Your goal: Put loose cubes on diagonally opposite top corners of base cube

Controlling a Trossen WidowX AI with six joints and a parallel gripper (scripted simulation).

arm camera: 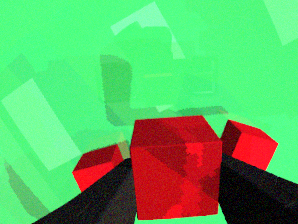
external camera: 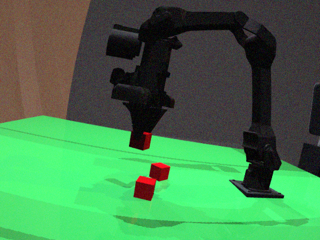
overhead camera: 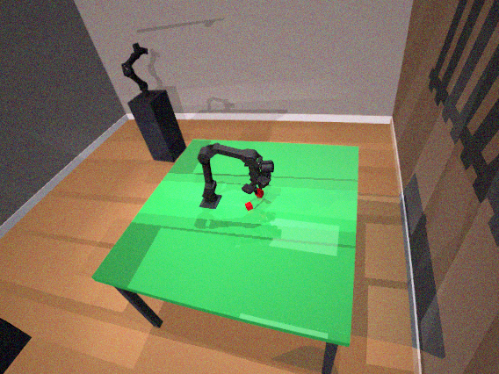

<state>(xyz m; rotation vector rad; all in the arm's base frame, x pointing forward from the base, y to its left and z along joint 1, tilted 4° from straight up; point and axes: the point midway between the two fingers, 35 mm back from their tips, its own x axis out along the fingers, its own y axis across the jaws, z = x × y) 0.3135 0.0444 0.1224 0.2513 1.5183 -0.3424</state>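
My gripper (overhead camera: 258,189) (external camera: 140,134) (arm camera: 173,165) is shut on a red cube (overhead camera: 260,193) (external camera: 140,141) (arm camera: 176,163) and holds it in the air, level, above the green table (overhead camera: 246,272) (external camera: 56,169). Two more red cubes rest on the table below it, close together but apart. In the exterior view one cube (external camera: 159,171) lies farther back and the other cube (external camera: 145,187) lies nearer the camera. In the wrist view they show to the left (arm camera: 97,165) and right (arm camera: 250,143) of the held cube. In the top view I see two cubes on the table. I cannot tell which is the fixed base cube.
The arm's base plate (overhead camera: 210,203) (external camera: 256,192) stands on the table, to the right of the cubes in the exterior view. A dark pedestal (overhead camera: 155,125) with another arm stands on the floor beyond the table's far left corner.
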